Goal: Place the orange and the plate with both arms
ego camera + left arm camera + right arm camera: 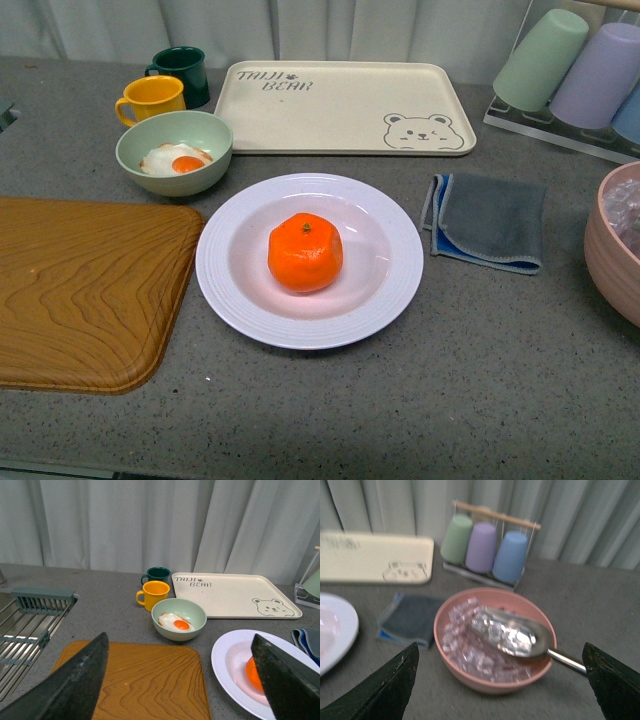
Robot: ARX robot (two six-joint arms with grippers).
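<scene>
left claw [179, 636] spread wide, gripping nothing, hanging above the wooden board [80, 290]. orange [305, 252] seated in the middle of the plate [240, 290], stem dot up, plate flat on the surface [480, 380] at centre front. right claw [500, 645] likewise splayed and empty, over the pink bowl [610, 250]. neither arm visible in the front view.

judged near done: fruit on plate, both released. unclear whether the pair belongs on another spot; if so, one lift left.

around the plate, left to right:
- wooden board at 9 o'clock, just beside the rim, a ready landing place or a snag for sliding.
- yellow mug [152, 98] and dark green mug [180, 72] at 11 o'clock, close together.
- pale green bowl [215, 150] with fried egg [177, 160] at 11 o'clock, very close to the rim, the tightest neighbour.
- cream bear tray [330, 110] at 12 o'clock, bare.
- grey cloth [490, 220] at 3 o'clock, just beside.
- cup rack [570, 60] at 2 o'clock, far back.
- pink bowl at 3 o'clock, full of ice with a metal scoop [512, 635].
</scene>
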